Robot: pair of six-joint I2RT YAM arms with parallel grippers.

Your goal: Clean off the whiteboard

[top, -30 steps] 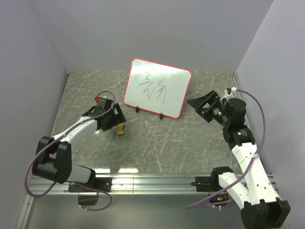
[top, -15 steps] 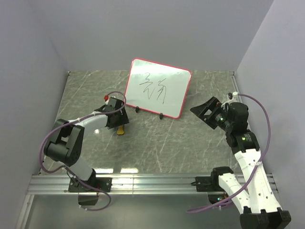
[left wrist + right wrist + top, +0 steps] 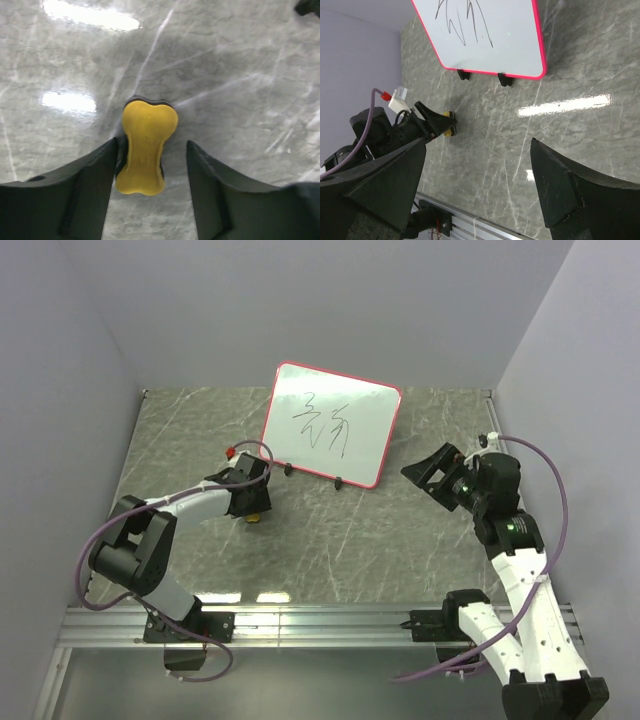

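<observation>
The whiteboard, white with a red-pink frame and dark scribbles, leans upright at the back of the table. A yellow bone-shaped eraser lies flat on the marble in front of the board's left end. My left gripper is low over the eraser and straddles it. The left finger touches the eraser's side and a gap remains at the right finger. My right gripper hangs wide open to the right of the board, holding nothing.
Two small black stand feet prop the board's lower edge. An aluminium rail runs along the near edge, and purple-grey walls close in the table on three sides. Grey marble lies between the arms.
The left arm has reached right and down over the eraser, and its jaws have narrowed around it. The right gripper dropped slightly and is still moving.
</observation>
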